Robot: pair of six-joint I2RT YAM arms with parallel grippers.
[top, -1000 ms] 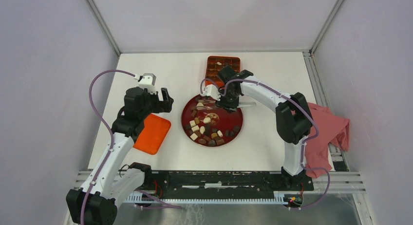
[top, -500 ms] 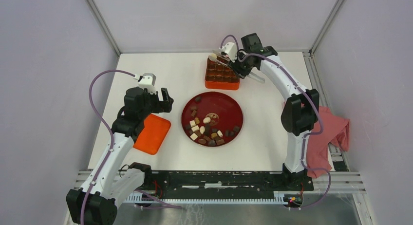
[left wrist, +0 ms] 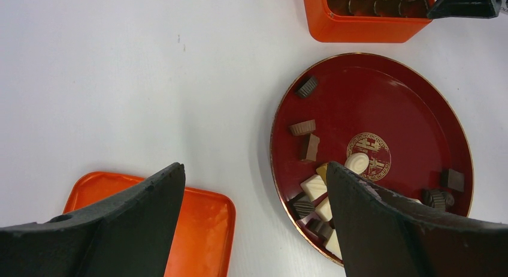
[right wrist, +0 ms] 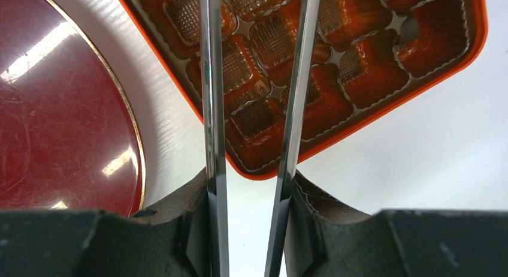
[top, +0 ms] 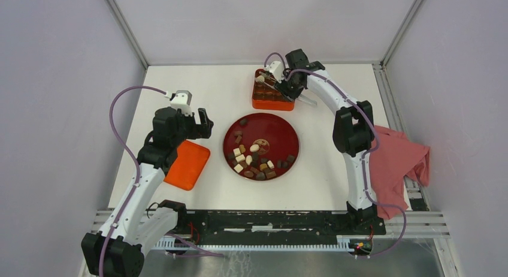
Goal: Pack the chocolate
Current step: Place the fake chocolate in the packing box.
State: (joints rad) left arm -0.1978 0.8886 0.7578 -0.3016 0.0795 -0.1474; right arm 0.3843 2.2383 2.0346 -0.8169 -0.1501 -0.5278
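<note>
Several chocolate pieces, dark, tan and cream, lie on the red plate, mostly at its near left. In the left wrist view the same pieces sit by the plate's rim. My right gripper is shut on metal tongs, whose blades reach over the orange gridded box. Their tips run out of the right wrist view. A small cream bit shows at the tongs' tip over the box. My left gripper hangs open and empty above the table.
An orange lid lies flat under the left arm, left of the plate. A pink cloth is bunched at the table's right edge beside the right arm. Metal frame posts and grey walls close in the table.
The right arm swung the tongs from the red plate up to the orange box, then came down and leftward over it. The left arm has not moved.
</note>
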